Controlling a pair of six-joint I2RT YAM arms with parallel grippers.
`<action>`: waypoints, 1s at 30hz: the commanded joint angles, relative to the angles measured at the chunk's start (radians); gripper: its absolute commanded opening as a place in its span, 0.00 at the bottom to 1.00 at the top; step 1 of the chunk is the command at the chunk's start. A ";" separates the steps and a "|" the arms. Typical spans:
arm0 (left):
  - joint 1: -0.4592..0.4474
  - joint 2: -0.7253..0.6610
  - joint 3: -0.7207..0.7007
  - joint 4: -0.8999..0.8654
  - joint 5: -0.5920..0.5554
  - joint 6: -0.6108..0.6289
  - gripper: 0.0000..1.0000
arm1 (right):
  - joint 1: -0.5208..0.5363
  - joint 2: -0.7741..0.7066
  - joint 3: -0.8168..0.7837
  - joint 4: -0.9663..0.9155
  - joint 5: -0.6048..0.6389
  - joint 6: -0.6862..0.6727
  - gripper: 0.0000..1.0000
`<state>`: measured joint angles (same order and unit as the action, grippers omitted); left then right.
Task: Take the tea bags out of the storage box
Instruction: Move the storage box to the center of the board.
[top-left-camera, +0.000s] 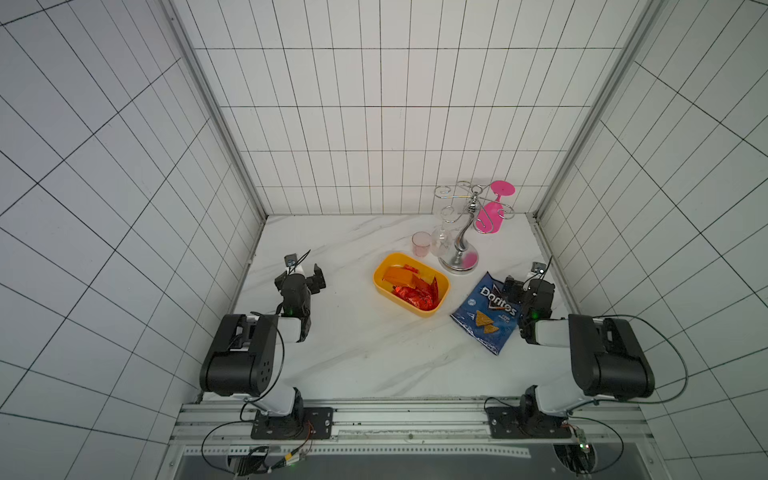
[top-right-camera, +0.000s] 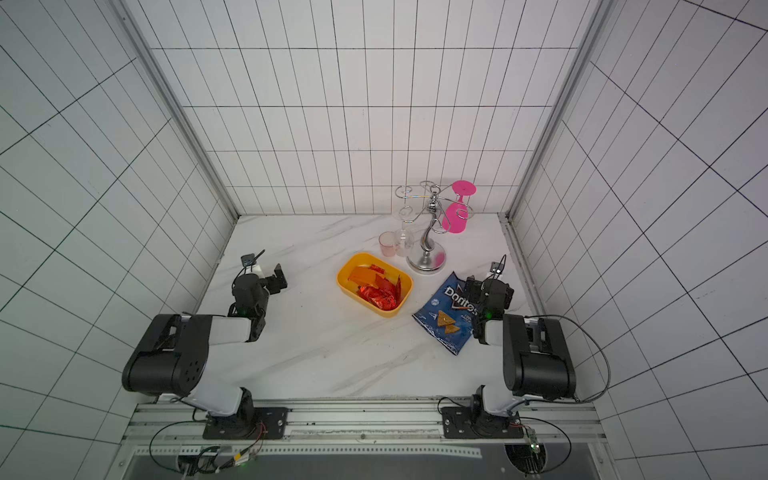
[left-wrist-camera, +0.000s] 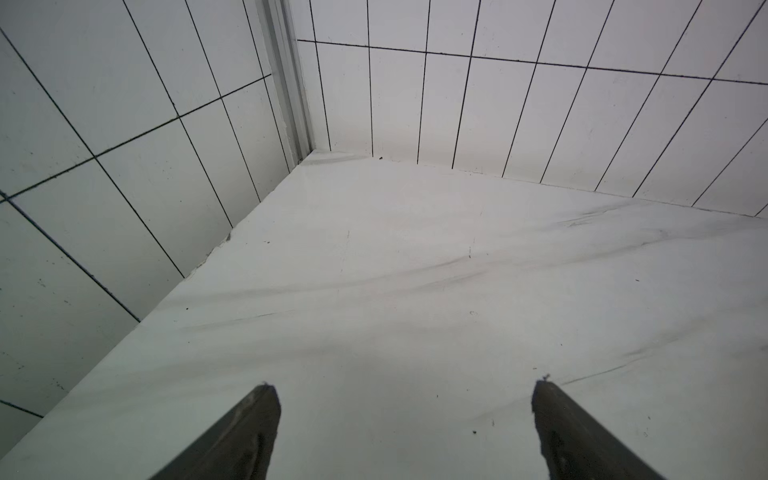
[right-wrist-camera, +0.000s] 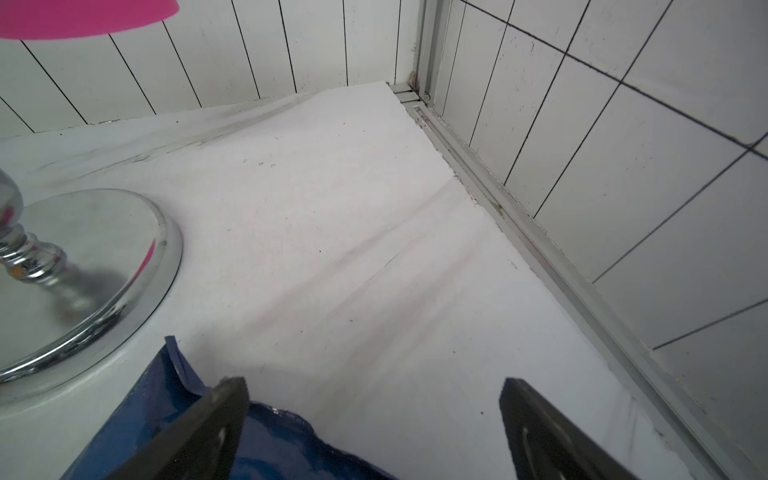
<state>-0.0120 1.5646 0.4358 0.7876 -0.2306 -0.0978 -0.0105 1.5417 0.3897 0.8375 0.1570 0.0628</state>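
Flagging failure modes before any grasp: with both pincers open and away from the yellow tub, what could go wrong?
1. The small red and orange foil tea bags lie overlapped in the shallow yellow plastic storage box; one pinch may lift several or slip.
2. The small pink translucent cup and chrome wire glass stand stand close behind the box; a reach may knock them.
3. The right pincer hangs beside the blue Doritos chip bag and may drag it.

Yellow-orange storage box (top-left-camera: 379, 277); red, orange tea bags (top-left-camera: 415, 293); blue chip bag (top-left-camera: 484, 320).
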 joint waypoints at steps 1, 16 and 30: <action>0.004 -0.002 0.012 -0.009 0.013 -0.006 0.98 | 0.008 -0.004 0.024 0.005 0.001 -0.004 0.99; 0.004 -0.002 0.015 -0.010 0.013 -0.006 0.98 | 0.007 -0.004 0.024 0.006 0.001 -0.004 0.99; 0.003 -0.006 0.005 0.002 0.001 -0.005 0.98 | 0.008 -0.004 0.025 0.005 0.001 -0.004 0.99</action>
<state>-0.0120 1.5646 0.4358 0.7876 -0.2306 -0.0978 -0.0105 1.5417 0.3897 0.8375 0.1570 0.0628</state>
